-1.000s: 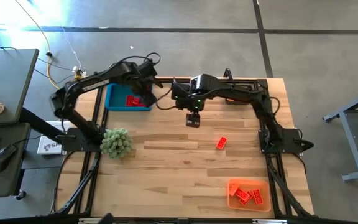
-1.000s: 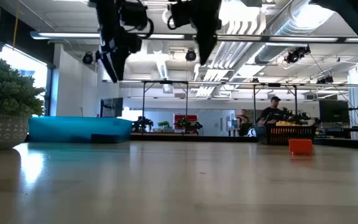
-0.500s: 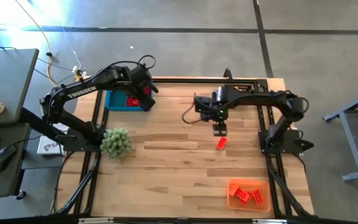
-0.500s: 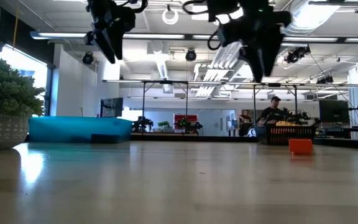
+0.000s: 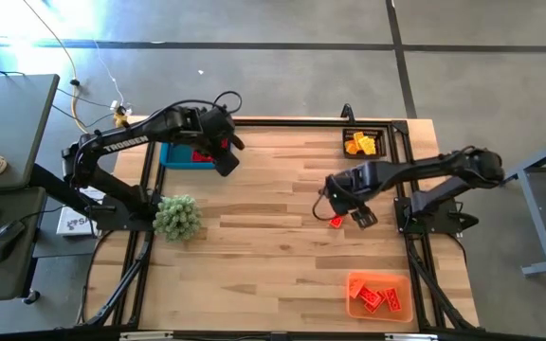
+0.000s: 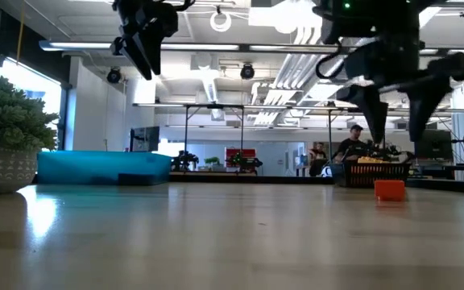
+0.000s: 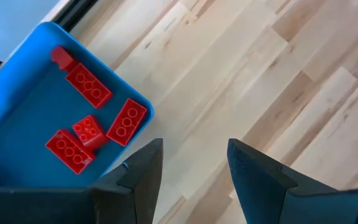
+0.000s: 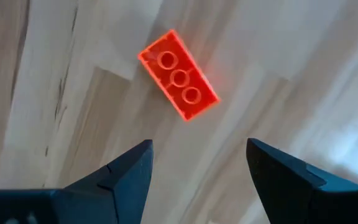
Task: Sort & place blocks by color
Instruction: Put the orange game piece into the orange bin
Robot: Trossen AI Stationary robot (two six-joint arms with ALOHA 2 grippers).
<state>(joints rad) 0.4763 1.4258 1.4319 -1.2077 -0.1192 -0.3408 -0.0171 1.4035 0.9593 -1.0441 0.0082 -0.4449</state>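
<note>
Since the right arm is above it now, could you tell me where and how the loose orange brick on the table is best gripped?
Across its two long sides, coming straight down from above. The orange brick lies flat, studs down, alone on the bare table, so the open right gripper likely needs only to turn until its fingers face those long sides.

A green fuzzy plant [image 5: 177, 217] in a pale pot [image 6: 2, 173] is sitting at the wooden table's [image 5: 273, 275] left edge. Beyond it, a person [image 6: 350, 147] is standing in the room, and a computer mouse [image 5: 6, 237] is lying on a side desk [image 5: 12, 114]
</note>
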